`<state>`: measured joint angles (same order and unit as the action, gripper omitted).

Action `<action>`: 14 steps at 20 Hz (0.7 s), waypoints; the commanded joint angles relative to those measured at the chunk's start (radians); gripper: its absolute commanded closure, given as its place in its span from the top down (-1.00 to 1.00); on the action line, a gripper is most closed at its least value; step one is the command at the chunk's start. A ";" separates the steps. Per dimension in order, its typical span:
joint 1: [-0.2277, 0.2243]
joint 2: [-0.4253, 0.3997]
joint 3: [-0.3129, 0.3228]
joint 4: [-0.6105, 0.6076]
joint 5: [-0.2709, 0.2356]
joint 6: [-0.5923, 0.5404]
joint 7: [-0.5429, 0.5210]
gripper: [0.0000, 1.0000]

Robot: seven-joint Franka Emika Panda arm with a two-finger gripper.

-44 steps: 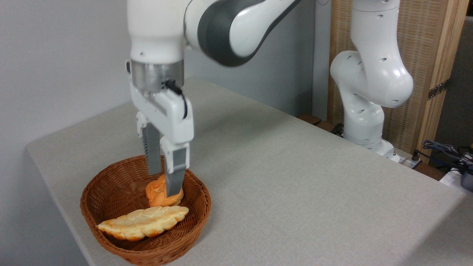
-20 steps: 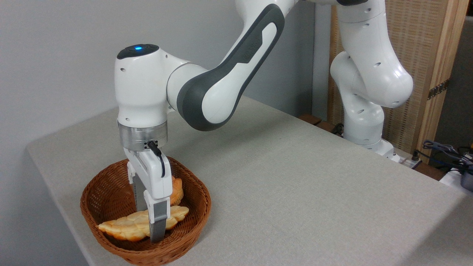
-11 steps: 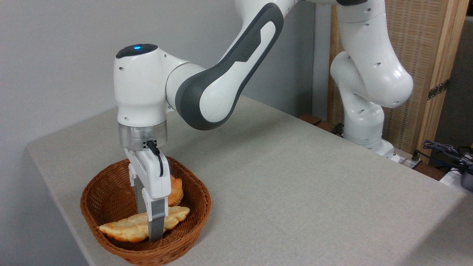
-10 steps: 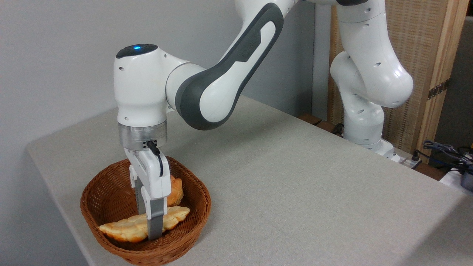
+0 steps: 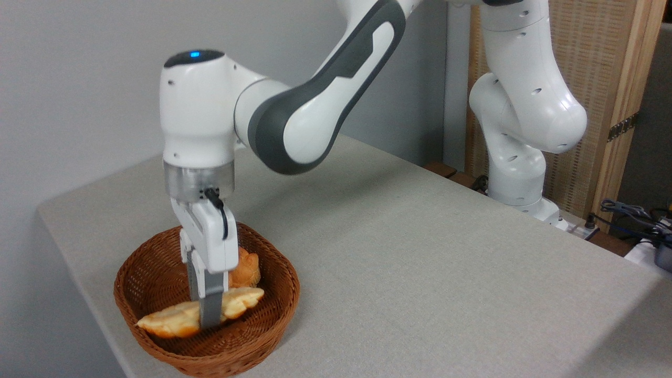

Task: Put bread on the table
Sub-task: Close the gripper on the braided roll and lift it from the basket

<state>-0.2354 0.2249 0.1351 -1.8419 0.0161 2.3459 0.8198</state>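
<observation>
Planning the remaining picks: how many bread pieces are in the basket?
2: long pale braided loaf across the brown wicker basket's front, clamped by the claw; small round orange bun behind it.

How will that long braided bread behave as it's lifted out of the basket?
Probably stiff: pinched mid-length by the end effector, the bread keeps its shape, both ends unsupported without drooping. Likely light. Being long, it might swing or catch the basket rim.

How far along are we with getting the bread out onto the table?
Done: the end effector is clamped on the long, flat braided loaf. In hand: the loaf looks just raised inside the brown wicker basket, beside the small round orange bun. Left: carry it over the rim and set it on the light grey table.
</observation>
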 commanded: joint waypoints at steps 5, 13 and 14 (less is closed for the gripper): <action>0.004 -0.139 0.000 -0.002 0.002 -0.140 -0.005 -0.35; 0.011 -0.255 0.014 -0.005 -0.018 -0.466 -0.004 -0.29; 0.013 -0.269 0.015 -0.005 -0.030 -0.509 -0.004 -0.26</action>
<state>-0.2241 -0.0028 0.1405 -1.8397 0.0145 1.9436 0.8187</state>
